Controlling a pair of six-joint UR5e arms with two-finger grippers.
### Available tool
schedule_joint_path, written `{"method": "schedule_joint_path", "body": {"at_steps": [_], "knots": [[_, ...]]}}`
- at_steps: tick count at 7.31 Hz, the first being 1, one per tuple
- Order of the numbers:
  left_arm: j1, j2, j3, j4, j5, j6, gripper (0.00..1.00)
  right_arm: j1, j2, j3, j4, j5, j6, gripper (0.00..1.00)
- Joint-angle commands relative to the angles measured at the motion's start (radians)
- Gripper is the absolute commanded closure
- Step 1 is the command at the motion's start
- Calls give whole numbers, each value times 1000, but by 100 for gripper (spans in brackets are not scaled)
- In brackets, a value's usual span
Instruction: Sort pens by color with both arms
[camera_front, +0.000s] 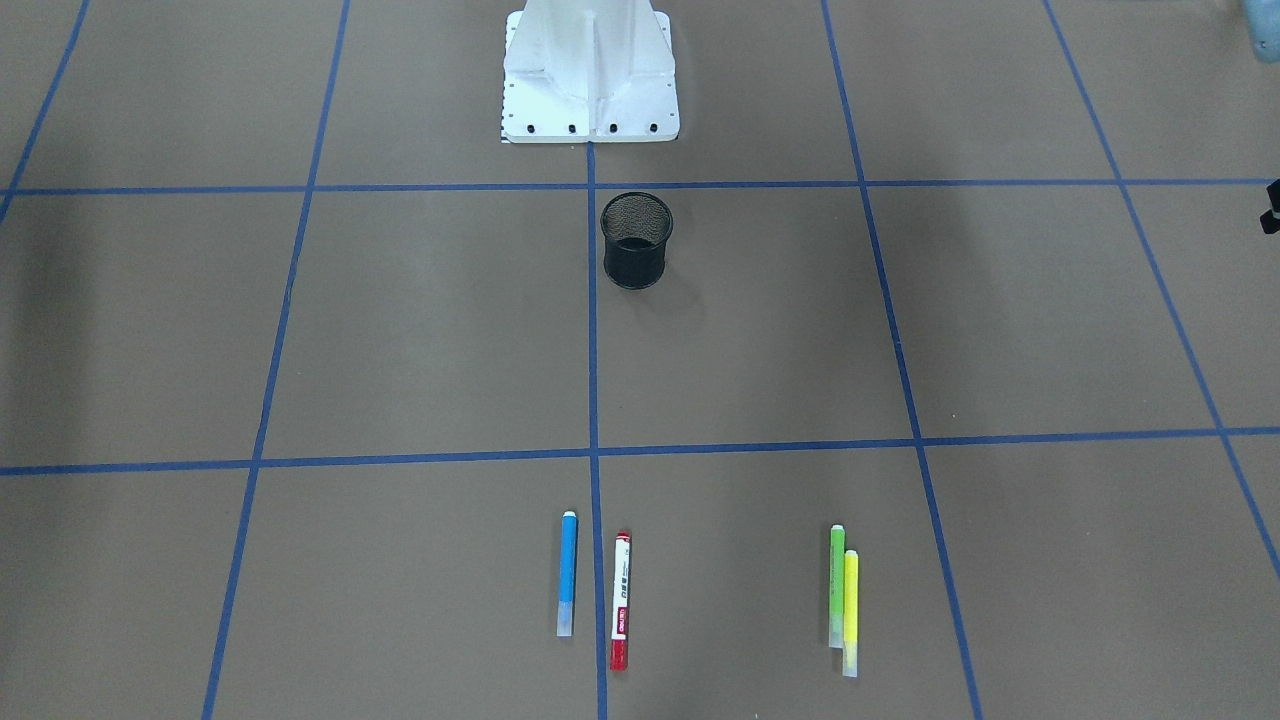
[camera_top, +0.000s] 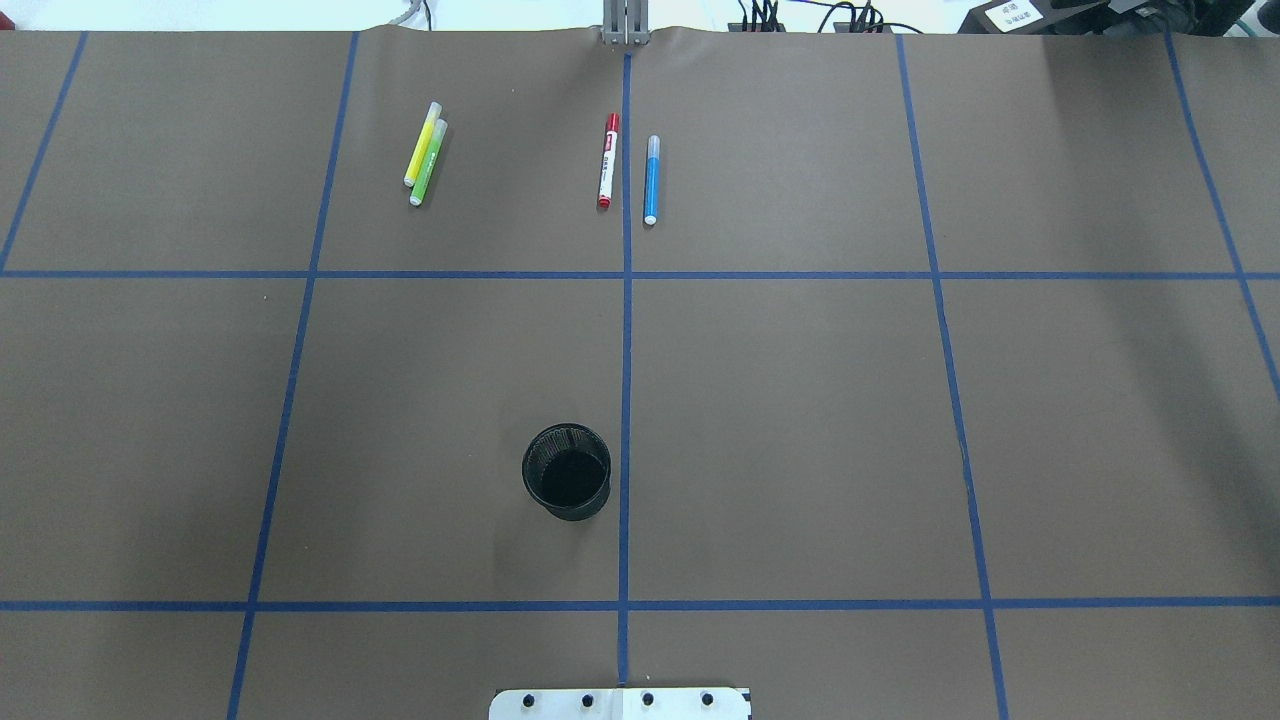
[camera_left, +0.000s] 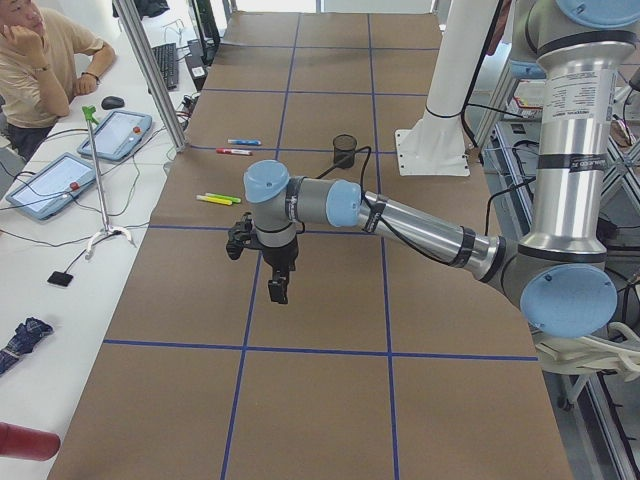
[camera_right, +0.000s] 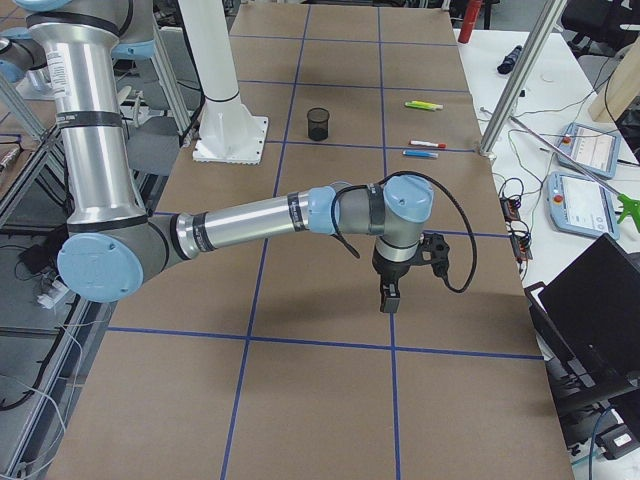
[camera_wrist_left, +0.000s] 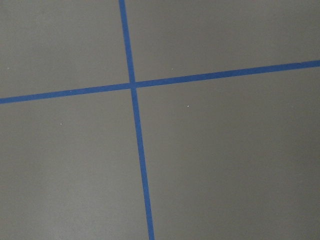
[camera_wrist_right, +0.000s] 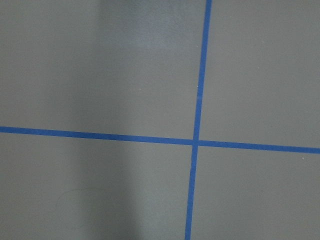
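Observation:
Four pens lie on the brown table far from the robot's base. The blue pen (camera_front: 567, 573) (camera_top: 652, 180) and the white pen with red ends (camera_front: 621, 600) (camera_top: 608, 160) lie apart, either side of the centre tape line. The green highlighter (camera_front: 837, 585) (camera_top: 429, 163) and yellow highlighter (camera_front: 851, 612) (camera_top: 423, 143) lie touching, side by side. My left gripper (camera_left: 278, 285) hangs over the table's left end and my right gripper (camera_right: 388, 295) over its right end, both far from the pens. Whether either is open or shut I cannot tell.
A black mesh cup (camera_front: 636, 240) (camera_top: 567, 471) stands upright near the centre line, in front of the white pedestal base (camera_front: 590, 70). Blue tape lines grid the table. A seated person (camera_left: 40, 50) and tablets (camera_left: 120, 133) are at a side desk beyond the pens.

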Motion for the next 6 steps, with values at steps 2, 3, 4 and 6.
{"method": "schedule_joint_path", "body": {"at_steps": [2, 3, 4, 6], "knots": [[-98, 40, 19, -115, -65, 13, 0, 6, -23, 24, 0, -3, 9, 1], [-134, 42, 48, -147, -93, 79, 0, 4, -23, 18, 0, -6, 8, 1], [-152, 59, 74, -149, -97, 154, 0, 3, -23, 13, 1, -6, 6, 1], [-158, 67, 79, -149, -96, 144, 0, 2, -24, 12, 0, -4, 9, 1]]}}
